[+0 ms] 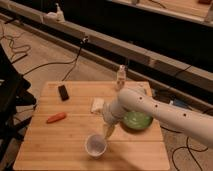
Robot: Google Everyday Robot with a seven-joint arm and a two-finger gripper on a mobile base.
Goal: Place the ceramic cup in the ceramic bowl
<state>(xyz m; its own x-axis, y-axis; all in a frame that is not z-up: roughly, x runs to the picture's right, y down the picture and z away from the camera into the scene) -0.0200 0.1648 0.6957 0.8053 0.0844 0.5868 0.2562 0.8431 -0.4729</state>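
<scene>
The ceramic cup [95, 145], small, white and round, stands upright near the front edge of the wooden table [60, 145]. The ceramic bowl [138, 120], green and shallow, lies to its right, partly hidden behind the white arm. My gripper [108, 133] points down just right of the cup's rim, between cup and bowl. It is open and holds nothing.
A small clear bottle [120, 78] stands at the table's back edge. A white packet [97, 104], a black block [63, 92] and an orange carrot-like item [56, 118] lie on the left half. Cables run over the floor behind, and dark furniture stands at the left.
</scene>
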